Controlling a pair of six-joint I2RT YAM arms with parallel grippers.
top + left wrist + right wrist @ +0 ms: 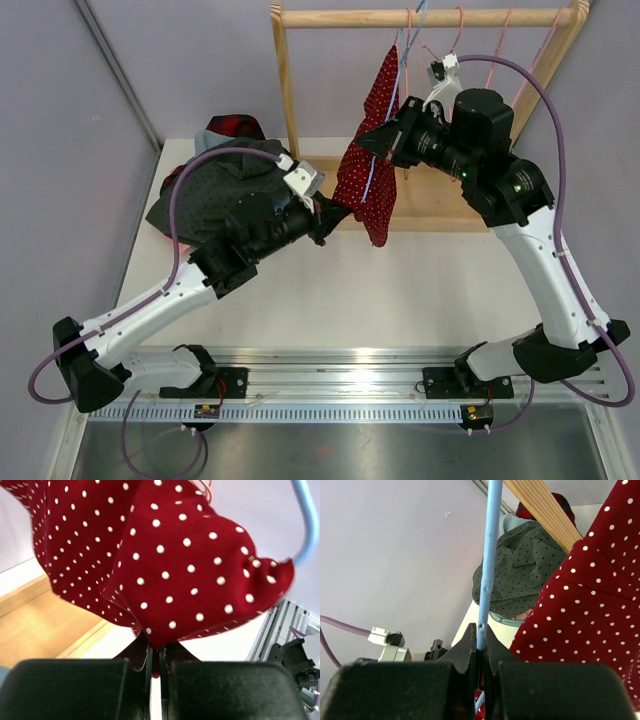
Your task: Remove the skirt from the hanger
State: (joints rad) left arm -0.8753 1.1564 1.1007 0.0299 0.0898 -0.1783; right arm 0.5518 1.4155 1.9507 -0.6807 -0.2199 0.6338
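My left end effector [155, 661] was closed on the skirt [175, 570] hem, and my right end effector [481, 647] clamped the blue hanger [490, 555]. The skirt hung there, not yet pulled off.

The skirt [355, 187] is deep red with small white dots. Its hanger [488, 565] is pale blue. At left, a heaped garment [210, 195] is grey-green, finely dark-dotted. The rack [420, 17] is light wood.

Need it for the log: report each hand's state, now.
Left hand: closed on the red polka-dot skirt.
Right hand: closed on the blue hanger.
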